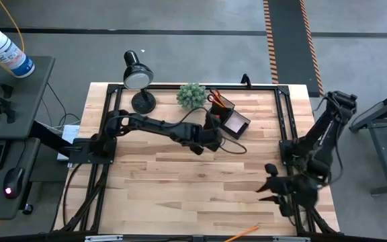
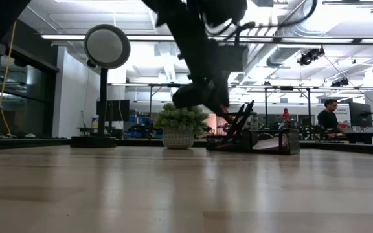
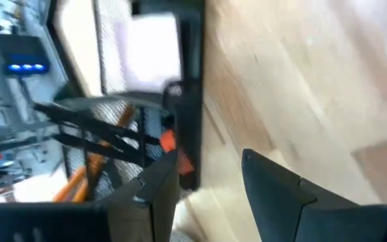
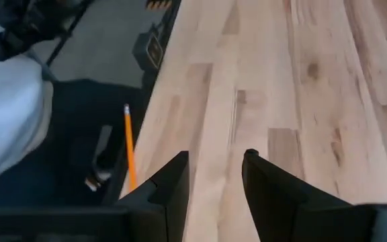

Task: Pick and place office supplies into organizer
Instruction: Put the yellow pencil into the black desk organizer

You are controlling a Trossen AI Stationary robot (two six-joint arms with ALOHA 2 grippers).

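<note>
Near edge first: a thin orange pencil (image 1: 242,233) lies at the table's (image 1: 180,181) front edge, partly overhanging, close to the right gripper (image 1: 269,181). That gripper hovers over bare wood near the front right, fingers apart w/ nothing between them.

Pencil will prob. handle light, stiff, round, so it can roll or slip; best taken mid-shaft, across its length. Since it's at the edge, a nudge could send it off.

Mid-table: left gripper (image 1: 215,134) is stretched out toward the back, just beside the organizer (image 1: 230,115), fingers parted and empty.

Far: the organizer sits at the back centre, next to the plant ball (image 1: 191,95) and lamp (image 1: 137,75). Its cup holds scissors (image 1: 216,99) and pencils; the pale pad (image 3: 152,47) lies in the low tray.

Views differ: the overhead view alone gives the overall layout; the right wrist view alone shows the pencil hanging over the floor; the left wrist view looks into the organizer's contents; the low view shows items poking above the cup, plus a person seated far off in the room.
</note>
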